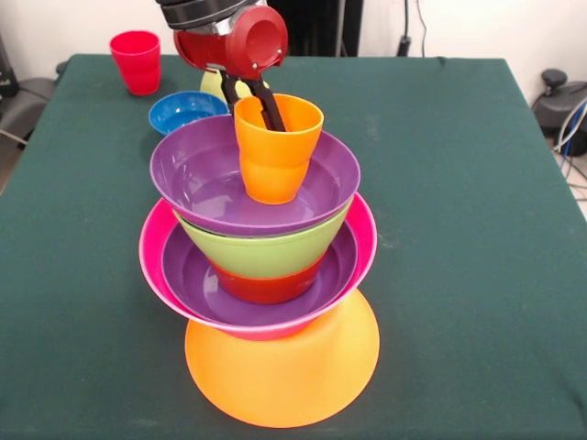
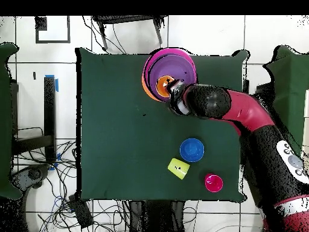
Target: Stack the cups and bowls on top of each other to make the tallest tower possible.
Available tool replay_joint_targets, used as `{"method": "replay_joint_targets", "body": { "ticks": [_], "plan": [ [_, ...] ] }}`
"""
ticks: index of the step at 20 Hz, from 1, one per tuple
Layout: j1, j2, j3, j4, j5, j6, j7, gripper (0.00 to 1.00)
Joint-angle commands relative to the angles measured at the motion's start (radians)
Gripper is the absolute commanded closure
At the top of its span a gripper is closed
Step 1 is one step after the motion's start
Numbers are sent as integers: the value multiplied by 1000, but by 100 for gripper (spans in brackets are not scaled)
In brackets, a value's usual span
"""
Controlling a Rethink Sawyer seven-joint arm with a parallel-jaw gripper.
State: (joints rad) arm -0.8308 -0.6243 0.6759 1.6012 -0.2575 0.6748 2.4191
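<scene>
The tool [image 1: 271, 108] comes down from above w/ its two dark fingers [image 1: 272, 112] reaching into the mouth of the orange cup [image 1: 273, 156], by the far side of its rim; they look pinched on the cup's wall, so the tool seems closed on the cup, though the contact itself is partly hidden. The cup stands upright, mouth up, long axis vertical, its base inside the top purple bowl [image 1: 211, 183] of the tower [image 1: 266, 275]; can't tell if the base rests on the bowl floor or hangs just above it. Below that bowl, top to bottom: lime green bowl [image 1: 266, 252], red-orange bowl [image 1: 261, 286], second purple bowl [image 1: 193, 280], hot pink bowl [image 1: 151, 257], all mouth up & nested, then the large orange bowl [image 1: 284, 376] upturned as base on the green surface [image 1: 459, 229]. The stack leans a bit, upper bowls tilted. In the front view the blue bowl [image 1: 183, 110] sits mouth up just behind the tower, the red cup [image 1: 136, 62] upright near the far corner, the pale yellow cup [image 1: 213, 84] mostly hidden behind the tool. Overhead view: yellow cup [image 2: 178, 168] lies on its side beside the blue bowl
</scene>
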Motion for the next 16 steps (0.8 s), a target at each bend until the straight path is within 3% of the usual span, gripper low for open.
{"method": "replay_joint_targets", "body": {
  "ticks": [1, 16],
  "plan": [
    [-8, -20, -15, 13, -46, 107, -171, 0],
    [-95, -44, 73, 116, -11, 81, -194, 0]
  ]
}}
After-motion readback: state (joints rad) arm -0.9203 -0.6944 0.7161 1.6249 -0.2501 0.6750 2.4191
